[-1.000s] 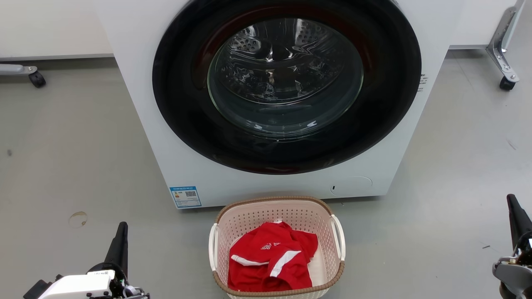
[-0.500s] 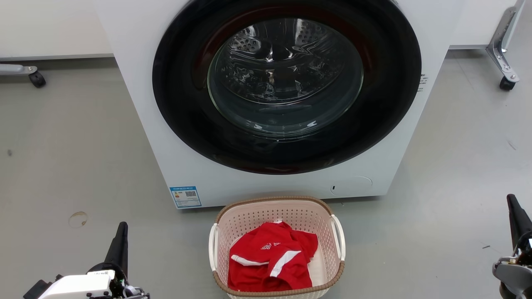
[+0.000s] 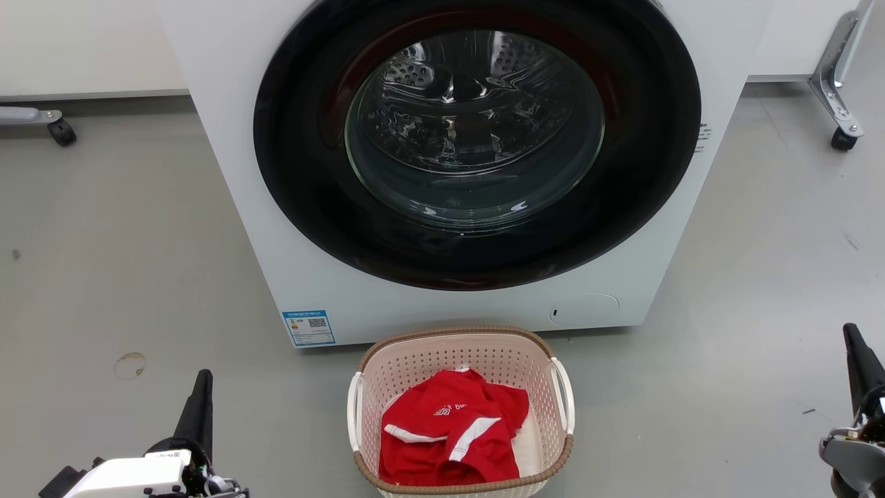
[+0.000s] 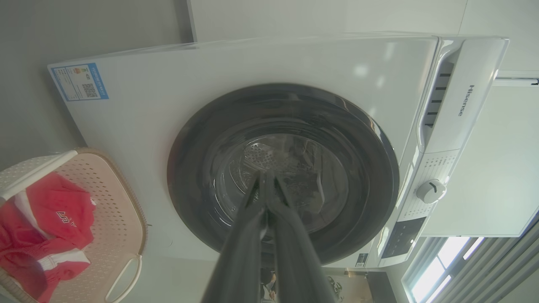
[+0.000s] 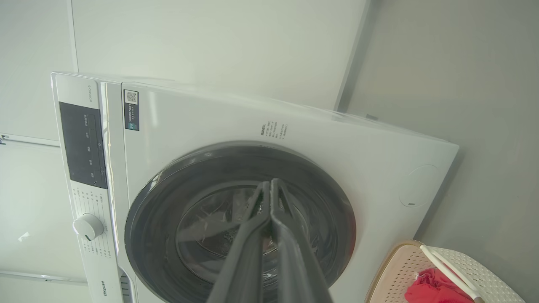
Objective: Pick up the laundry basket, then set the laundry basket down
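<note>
1. The laundry basket (image 3: 449,360) is sitting on the grey floor (image 3: 104,277), just in front of the white washing machine (image 3: 228,207). It's right below the machine's big round glass door (image 3: 473,131). The basket's near rim is just above the bottom edge of the head view.
2. Inside it we've got a crumpled red shirt (image 3: 449,436) with white stripes, covering most of the basket's bottom.
3. The basket has a white handle on its left side (image 3: 355,411) and another on its right (image 3: 563,404), both well clear of the grippers.
4. The left gripper (image 3: 203,377) is at the lower left of the head view, pointing up toward the washer and well apart from the basket. In its wrist view we see the two dark fingers meeting at the tips with nothing pinched between them, so it's closed up and empty. The basket sits off in that view's lower left corner.
5. Same story for the right gripper (image 3: 850,332) at the lower right: fingers pressed together at the tips, holding nothing, well away from the basket.
6. Other bits we can spot:
   - a blue label (image 3: 308,328) near the washer's lower left corner
   - a round stain (image 3: 129,364) on the floor left of the basket
   - a black caster wheel (image 3: 61,131) at the far left, and another (image 3: 843,138) at the far right
</note>
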